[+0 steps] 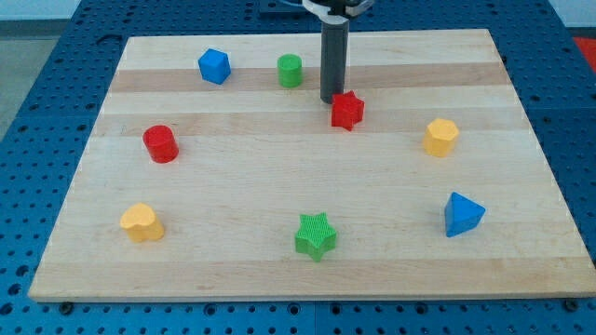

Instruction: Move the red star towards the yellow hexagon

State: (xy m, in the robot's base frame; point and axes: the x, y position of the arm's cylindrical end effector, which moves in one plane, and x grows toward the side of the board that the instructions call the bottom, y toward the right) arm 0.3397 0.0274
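The red star (348,111) lies on the wooden board, right of centre in the upper half. The yellow hexagon (441,137) sits to its right and a little lower, about a hundred pixels away. My tip (331,100) rests at the star's upper left edge, touching it or nearly so. The dark rod rises straight up from there to the view's top.
A green cylinder (290,71) and a blue cube (214,66) sit at the upper left of the tip. A red cylinder (161,143) is at the left, a yellow heart (142,222) at the lower left, a green star (316,235) at the bottom centre, a blue triangle (462,215) at the lower right.
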